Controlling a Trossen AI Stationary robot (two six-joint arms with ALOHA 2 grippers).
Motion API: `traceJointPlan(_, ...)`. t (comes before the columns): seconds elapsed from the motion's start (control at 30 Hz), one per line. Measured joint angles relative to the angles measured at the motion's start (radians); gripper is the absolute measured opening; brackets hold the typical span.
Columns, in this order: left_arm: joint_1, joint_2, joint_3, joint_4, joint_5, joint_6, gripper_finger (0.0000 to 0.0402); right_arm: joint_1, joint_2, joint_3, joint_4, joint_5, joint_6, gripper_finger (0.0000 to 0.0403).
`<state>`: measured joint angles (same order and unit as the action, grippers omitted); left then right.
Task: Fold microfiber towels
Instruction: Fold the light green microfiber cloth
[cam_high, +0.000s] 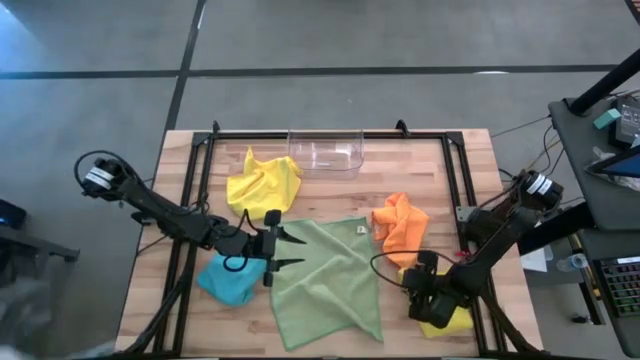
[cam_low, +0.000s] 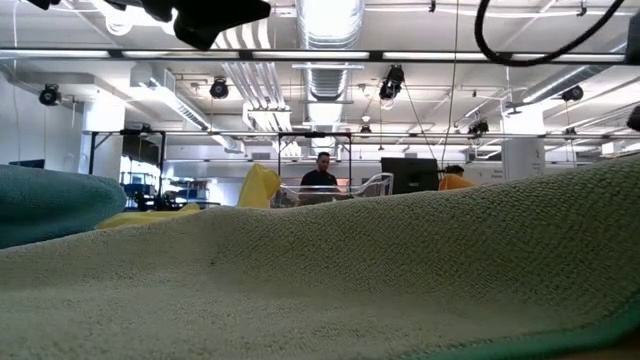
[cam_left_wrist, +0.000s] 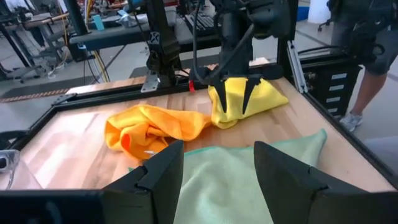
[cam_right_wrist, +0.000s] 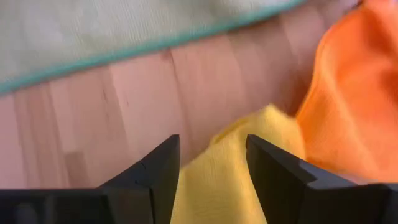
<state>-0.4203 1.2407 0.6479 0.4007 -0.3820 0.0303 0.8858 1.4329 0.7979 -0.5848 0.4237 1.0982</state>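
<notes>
A pale green towel (cam_high: 330, 280) lies spread flat mid-table. A light blue towel (cam_high: 230, 282) lies bunched at its left. A yellow towel (cam_high: 262, 182) lies crumpled at the far left and an orange one (cam_high: 400, 228) at the right. A second yellow towel (cam_high: 447, 318) lies bunched near the right front. My left gripper (cam_high: 292, 250) is open, high over the green towel's left edge (cam_left_wrist: 230, 180). My right gripper (cam_left_wrist: 236, 107) is open and points down at the second yellow towel (cam_right_wrist: 230, 174). My right gripper's fingertips (cam_left_wrist: 247, 106) come from above, pointing down, at the top of the bunched yellow towel (cam_left_wrist: 264, 93), which lies on the table. I cannot tell whether they touch it.
A clear plastic bin (cam_high: 325, 152) stands at the far edge. A black frame rail (cam_high: 465, 200) runs along the table's sides. Bare wood (cam_right_wrist: 124, 106) shows between the green towel's edge and the yellow towel. A person (cam_low: 320, 172) stands in the room behind.
</notes>
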Motion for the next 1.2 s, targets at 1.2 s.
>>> traceJointPlan(1.2, -0.189, 0.067, 0.018, -1.312, 0.190, -0.992, 0.0180, -0.002, -0.030, 0.001, 0.318, 0.343, -0.314, 0.0175)
